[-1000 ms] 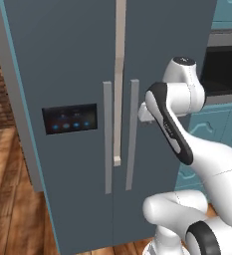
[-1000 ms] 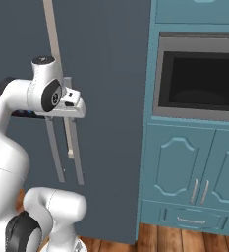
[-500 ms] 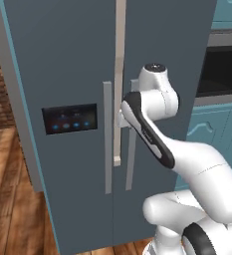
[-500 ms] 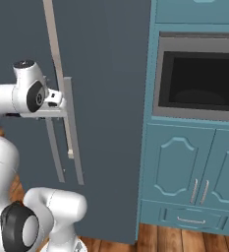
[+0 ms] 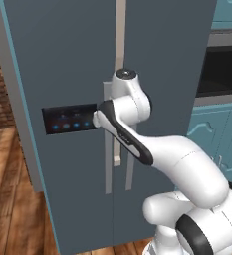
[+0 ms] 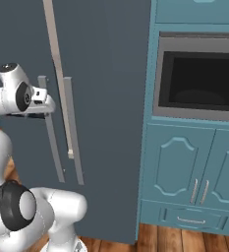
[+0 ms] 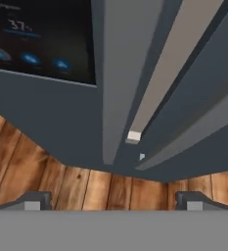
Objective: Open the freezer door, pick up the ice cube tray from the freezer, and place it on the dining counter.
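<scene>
- Facing the freezer door (image 5: 72, 74), shut, slate-grey, with the black panel (image 5: 67, 119) of blue lights.
- Holding the pincer (image 7: 113, 200) wide open, gripping nothing, tips apart at the bottom of the hand view.
- Lining up on the long grey handle (image 7: 116, 83), lying straight ahead between the tips, not touching yet.
- Running handle's long axis vertical on the door, just beside the seam; neighbouring door's handle (image 6: 72, 130) close alongside.
- Judging next: advancing onto the panel-side handle, not the neighbour.
- Keeping the ice cube tray unseen, presumably inside.
</scene>
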